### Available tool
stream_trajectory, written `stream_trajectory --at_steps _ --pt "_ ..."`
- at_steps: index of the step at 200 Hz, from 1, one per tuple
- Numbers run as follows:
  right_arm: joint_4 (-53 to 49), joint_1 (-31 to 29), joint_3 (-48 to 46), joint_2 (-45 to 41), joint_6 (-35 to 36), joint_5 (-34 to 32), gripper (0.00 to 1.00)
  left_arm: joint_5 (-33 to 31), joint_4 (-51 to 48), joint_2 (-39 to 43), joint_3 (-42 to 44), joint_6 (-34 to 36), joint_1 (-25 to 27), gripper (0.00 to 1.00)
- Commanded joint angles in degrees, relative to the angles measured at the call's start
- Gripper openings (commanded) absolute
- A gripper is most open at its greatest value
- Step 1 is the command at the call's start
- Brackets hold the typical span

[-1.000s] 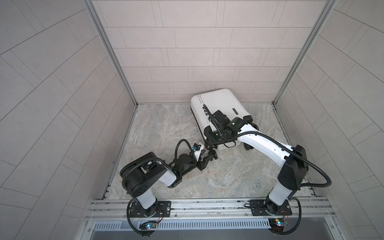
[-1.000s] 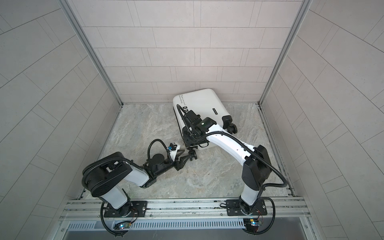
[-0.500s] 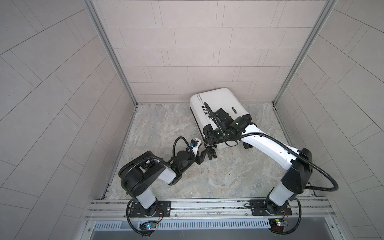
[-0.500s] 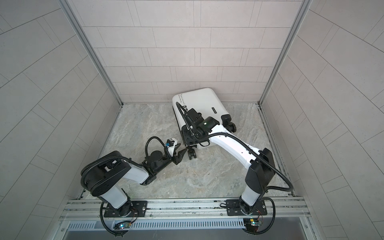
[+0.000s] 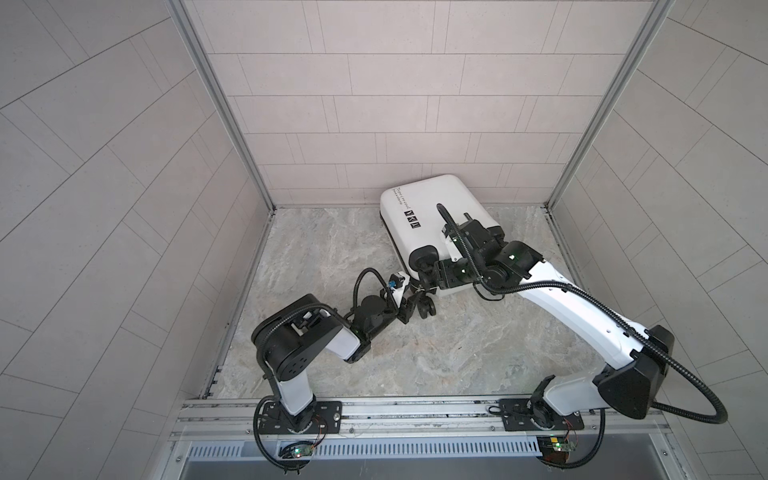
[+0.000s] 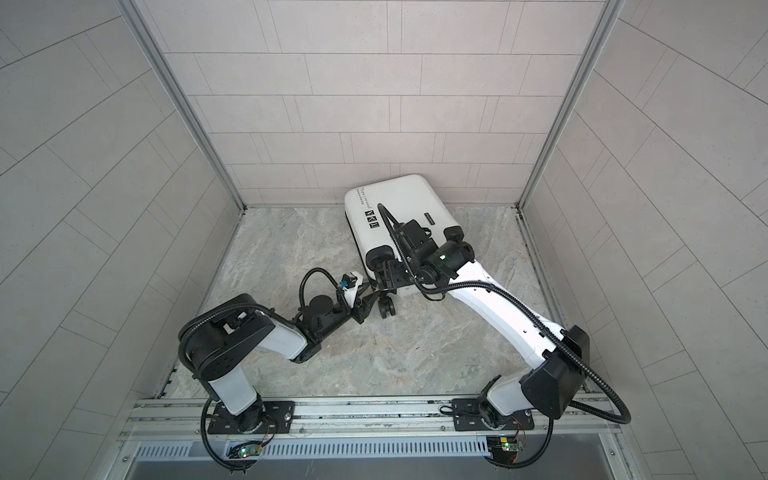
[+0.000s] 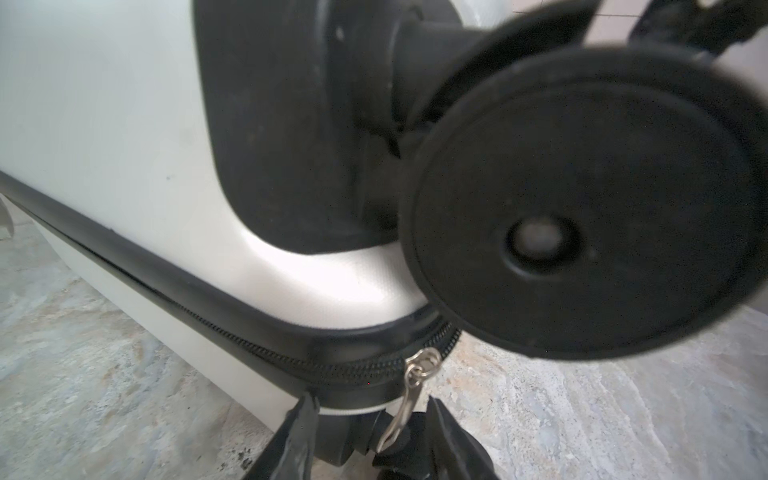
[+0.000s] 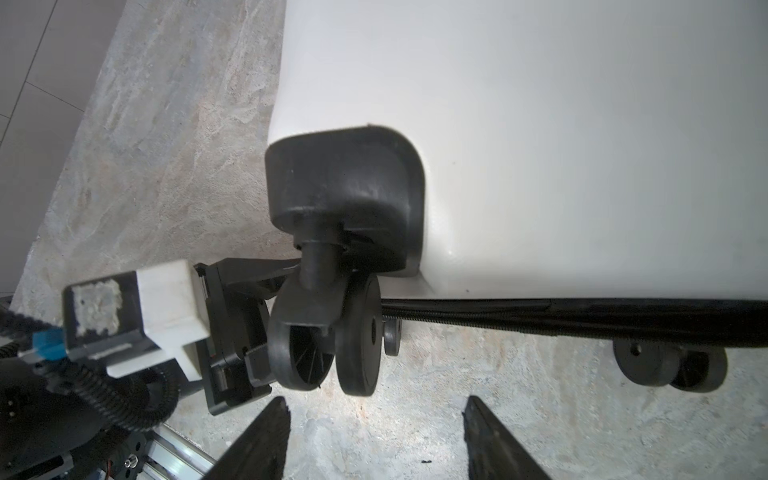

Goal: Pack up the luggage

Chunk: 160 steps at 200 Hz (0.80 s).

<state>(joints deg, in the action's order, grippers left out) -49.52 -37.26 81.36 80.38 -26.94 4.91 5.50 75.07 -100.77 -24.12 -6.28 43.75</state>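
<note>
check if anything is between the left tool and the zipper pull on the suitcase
Nothing visible. In the left wrist view the zipper pull of the suitcase hangs in the gap of the left tool, whose jaws stand apart, not closed on it. The black wheel sits beside that gap, not in it.

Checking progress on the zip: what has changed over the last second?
The left gripper moved forward to the luggage's near corner. Its open jaws now straddle the zipper pull. The right arm's elbow swung outward, nearer the rail. The right gripper, open, is still by the wheel. The luggage stayed closed, about where it was.
</note>
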Motion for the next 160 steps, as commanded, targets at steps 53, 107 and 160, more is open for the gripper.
stream_trajectory --at_steps 53,107,160 --pt "2.6 4.0 -6.5 -6.2 0.5 0.3 0.68 1.9 0.7 -2.2 -3.3 -0.3 0.3 0.26" --pt "4.7 4.0 -5.6 -1.8 -1.1 6.6 0.69 2.5 0.6 -2.3 -3.4 -0.3 2.5 0.28" --pt "5.4 3.5 -3.5 3.1 -1.1 9.2 0.69 1.5 -0.9 -2.3 -4.6 0.2 4.0 0.27"
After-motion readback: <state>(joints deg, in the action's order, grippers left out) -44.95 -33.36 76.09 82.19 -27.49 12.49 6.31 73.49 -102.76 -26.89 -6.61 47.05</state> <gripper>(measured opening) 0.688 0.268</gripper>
